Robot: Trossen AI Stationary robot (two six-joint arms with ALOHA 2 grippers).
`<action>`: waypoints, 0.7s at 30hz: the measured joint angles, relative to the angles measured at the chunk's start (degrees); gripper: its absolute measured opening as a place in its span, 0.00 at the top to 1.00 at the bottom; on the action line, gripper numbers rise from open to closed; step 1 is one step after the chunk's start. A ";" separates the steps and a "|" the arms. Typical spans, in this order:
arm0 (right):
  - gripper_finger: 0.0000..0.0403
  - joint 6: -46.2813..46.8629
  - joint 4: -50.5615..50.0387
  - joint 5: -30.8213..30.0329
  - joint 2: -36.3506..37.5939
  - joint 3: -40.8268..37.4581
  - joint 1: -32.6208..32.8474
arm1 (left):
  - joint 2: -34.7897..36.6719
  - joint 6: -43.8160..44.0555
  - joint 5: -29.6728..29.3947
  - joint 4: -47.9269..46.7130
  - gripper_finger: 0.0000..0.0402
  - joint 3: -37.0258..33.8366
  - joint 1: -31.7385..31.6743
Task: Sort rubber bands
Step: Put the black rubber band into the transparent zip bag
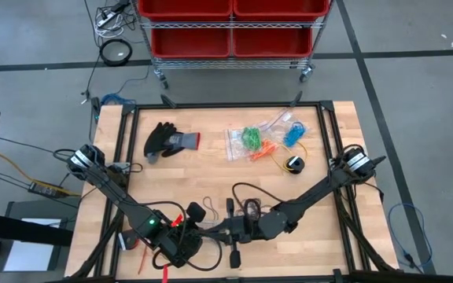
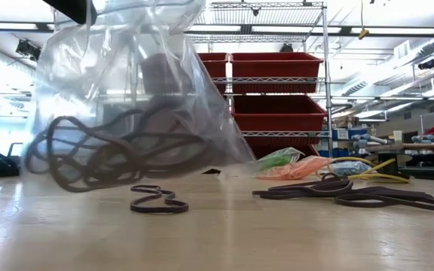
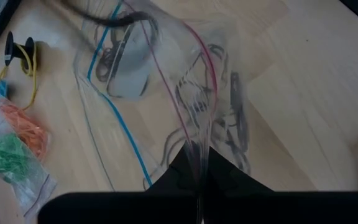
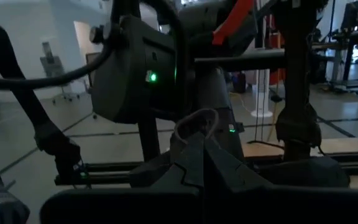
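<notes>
Black rubber bands [image 2: 160,199] beside clear bag [image 2: 126,90] — low and high views.

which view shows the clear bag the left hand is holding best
The low view: the clear bag hangs above the table with black bands inside. The left wrist view shows it pinched in the left hand. In the high view the arms mostly hide it; the right wrist view misses it.
</notes>
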State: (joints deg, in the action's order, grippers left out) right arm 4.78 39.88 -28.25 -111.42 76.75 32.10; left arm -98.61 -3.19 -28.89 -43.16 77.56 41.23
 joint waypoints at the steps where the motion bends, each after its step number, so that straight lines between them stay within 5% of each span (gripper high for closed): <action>1: 1.00 -0.03 -1.17 0.02 -0.05 0.46 0.00 | 0.00 0.01 0.02 0.03 0.99 0.00 0.00; 21: 1.00 6.99 -13.66 -0.65 -0.06 0.94 0.00 | -0.02 0.01 0.24 0.09 0.99 0.00 0.02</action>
State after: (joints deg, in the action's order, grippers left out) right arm 11.78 26.22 -28.90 -111.48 77.69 32.10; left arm -98.63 -3.18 -28.64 -43.07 77.56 41.25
